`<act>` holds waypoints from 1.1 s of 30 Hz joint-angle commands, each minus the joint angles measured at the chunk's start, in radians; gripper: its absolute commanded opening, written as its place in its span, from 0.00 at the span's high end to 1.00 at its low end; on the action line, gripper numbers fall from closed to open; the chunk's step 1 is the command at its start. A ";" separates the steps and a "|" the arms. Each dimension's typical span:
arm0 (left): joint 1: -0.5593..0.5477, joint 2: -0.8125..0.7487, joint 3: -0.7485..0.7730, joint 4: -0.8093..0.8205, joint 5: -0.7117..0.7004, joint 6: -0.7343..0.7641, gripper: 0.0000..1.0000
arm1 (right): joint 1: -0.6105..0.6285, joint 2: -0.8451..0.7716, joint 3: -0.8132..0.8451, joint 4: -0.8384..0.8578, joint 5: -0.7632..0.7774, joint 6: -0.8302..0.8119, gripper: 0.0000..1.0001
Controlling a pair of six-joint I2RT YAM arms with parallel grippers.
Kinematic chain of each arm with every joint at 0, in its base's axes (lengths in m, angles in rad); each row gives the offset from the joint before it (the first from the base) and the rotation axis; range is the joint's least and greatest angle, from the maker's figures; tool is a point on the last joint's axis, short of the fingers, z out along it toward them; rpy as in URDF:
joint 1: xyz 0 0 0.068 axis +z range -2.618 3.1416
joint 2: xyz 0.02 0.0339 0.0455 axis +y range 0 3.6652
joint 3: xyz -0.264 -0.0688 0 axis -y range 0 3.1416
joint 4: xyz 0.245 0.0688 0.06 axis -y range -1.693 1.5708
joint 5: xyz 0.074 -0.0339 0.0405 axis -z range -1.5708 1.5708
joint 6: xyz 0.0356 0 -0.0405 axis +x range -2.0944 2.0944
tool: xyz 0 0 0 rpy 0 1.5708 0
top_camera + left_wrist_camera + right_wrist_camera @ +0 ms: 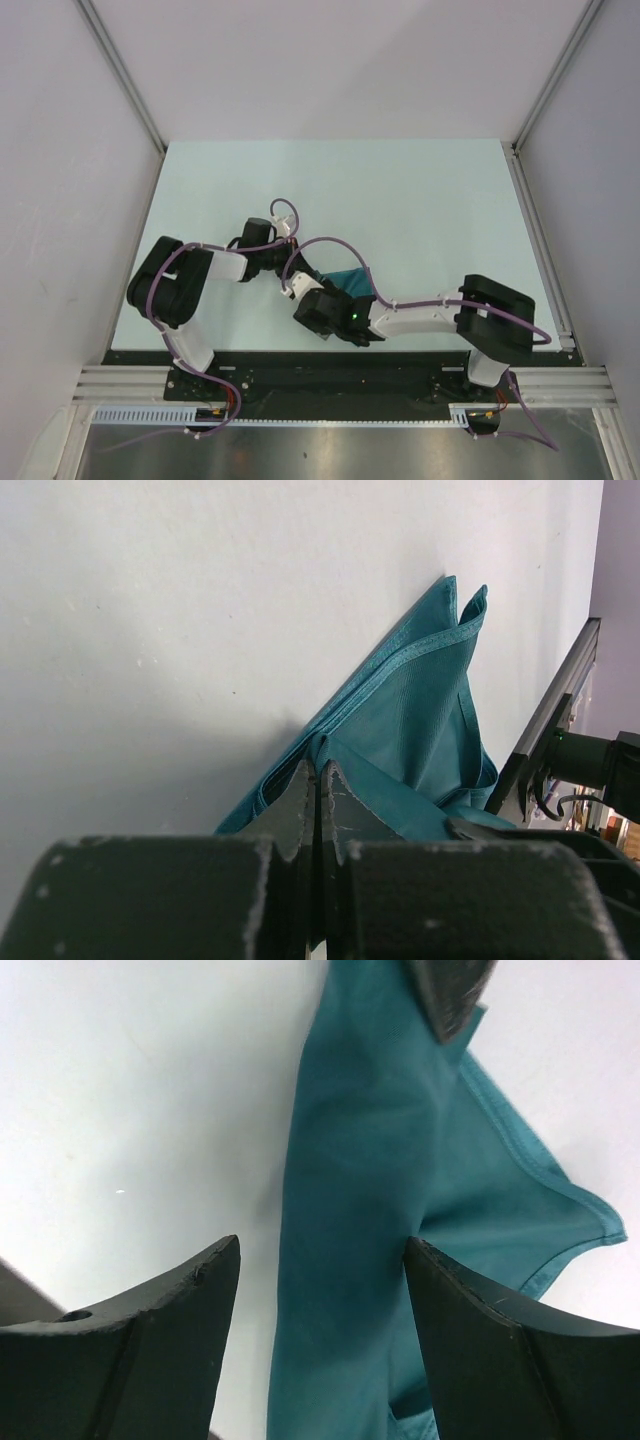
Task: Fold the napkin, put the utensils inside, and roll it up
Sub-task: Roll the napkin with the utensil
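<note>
The teal napkin (350,281) lies bunched and folded near the table's front middle, mostly hidden under both grippers. In the left wrist view the napkin (420,700) rises in loose layers, and my left gripper (318,768) is shut, pinching a fold of it. The left gripper (312,272) sits at the napkin's left edge. My right gripper (320,1250) is open, its jaws astride a long fold of the napkin (350,1210) without touching it. The right gripper (330,296) is at the napkin's near edge. A left fingertip (450,995) shows on the cloth. The fork is out of view.
The pale table (330,190) is bounded by grey walls on both sides and a metal rail (540,240) along the right edge. A black strip (330,362) with the arm bases runs along the near edge.
</note>
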 commanded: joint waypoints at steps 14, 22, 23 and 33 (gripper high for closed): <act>-0.009 -0.001 0.033 -0.010 -0.020 0.019 1.00 | 0.006 0.161 0.055 -0.084 0.181 0.053 0.43; -0.006 -0.044 0.052 -0.005 -0.046 0.008 0.54 | -0.064 0.086 -0.040 -0.037 -0.141 0.137 0.73; -0.003 -0.055 0.060 -0.039 -0.065 0.015 0.46 | -0.078 0.071 -0.050 -0.026 -0.219 0.148 0.79; 0.096 -0.225 -0.036 -0.015 -0.201 0.022 0.17 | -0.296 -0.076 -0.163 0.126 -0.695 0.212 0.85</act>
